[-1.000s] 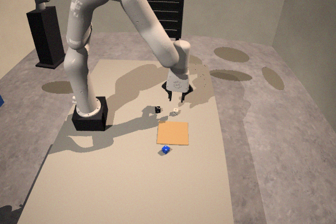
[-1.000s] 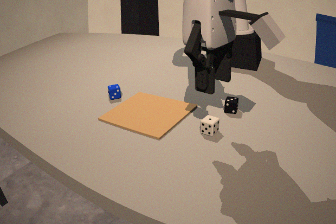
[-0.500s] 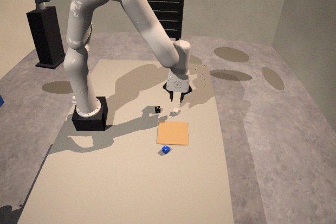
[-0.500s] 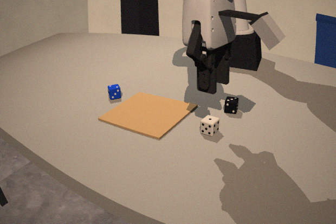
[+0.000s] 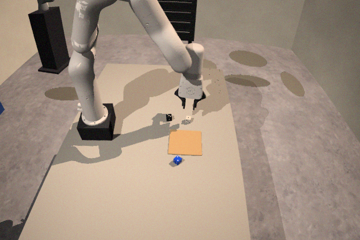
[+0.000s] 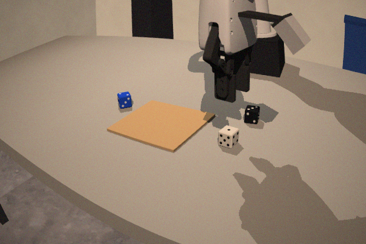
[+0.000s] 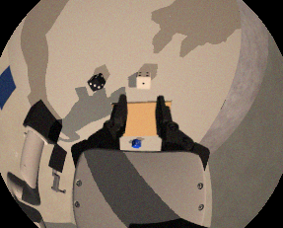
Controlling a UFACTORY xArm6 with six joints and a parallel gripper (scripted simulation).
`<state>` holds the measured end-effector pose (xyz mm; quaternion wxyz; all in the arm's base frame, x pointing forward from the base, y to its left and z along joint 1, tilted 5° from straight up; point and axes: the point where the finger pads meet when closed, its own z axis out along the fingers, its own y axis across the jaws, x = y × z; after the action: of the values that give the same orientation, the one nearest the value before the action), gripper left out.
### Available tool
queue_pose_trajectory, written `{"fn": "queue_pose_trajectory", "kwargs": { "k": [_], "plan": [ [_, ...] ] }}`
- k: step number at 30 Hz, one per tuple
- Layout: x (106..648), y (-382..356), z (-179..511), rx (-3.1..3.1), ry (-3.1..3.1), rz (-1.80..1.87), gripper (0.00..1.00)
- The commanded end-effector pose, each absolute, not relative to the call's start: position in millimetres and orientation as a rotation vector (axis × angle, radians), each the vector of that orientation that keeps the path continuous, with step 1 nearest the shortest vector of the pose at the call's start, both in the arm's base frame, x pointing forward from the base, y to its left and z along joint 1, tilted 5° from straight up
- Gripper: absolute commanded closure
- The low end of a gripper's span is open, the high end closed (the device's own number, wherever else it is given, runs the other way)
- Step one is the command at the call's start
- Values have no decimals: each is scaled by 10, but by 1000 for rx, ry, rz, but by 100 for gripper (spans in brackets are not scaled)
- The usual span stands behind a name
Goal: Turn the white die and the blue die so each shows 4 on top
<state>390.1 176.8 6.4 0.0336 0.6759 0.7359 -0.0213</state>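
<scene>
In the exterior view, the white die (image 5: 188, 120) (image 6: 228, 137) (image 7: 143, 81) sits nearest, off the mat (image 5: 184, 142) (image 6: 161, 125) (image 7: 141, 117) on its right, with 1 up and 4 on its right-hand side. It likely needs a quarter turn that brings that side up. The black die (image 5: 168, 117) (image 6: 252, 114) (image 7: 96, 82) lies farther out to the mat's right, so the fingers should come down clear of it. The gripper (image 5: 189, 108) (image 6: 234, 96) (image 7: 141, 103) hangs above table level, beyond the mat's right corner, fingers parted and grasping nothing. Good practice is to square them to two opposite faces, open wide enough, close gently, then lift before turning. The blue die (image 5: 177, 160) (image 6: 124, 100) (image 7: 136, 143) rests past the mat's far left edge and can probably wait
</scene>
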Motion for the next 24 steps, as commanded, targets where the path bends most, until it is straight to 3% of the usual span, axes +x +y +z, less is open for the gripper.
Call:
{"fn": "queue_pose_trajectory", "kwargs": {
  "k": [1, 24],
  "plan": [
    [3915, 1775, 77, 2078, 2263, -60, 58],
    [3919, 1764, -78, 2078, 2263, -60, 58]
  ]
}}
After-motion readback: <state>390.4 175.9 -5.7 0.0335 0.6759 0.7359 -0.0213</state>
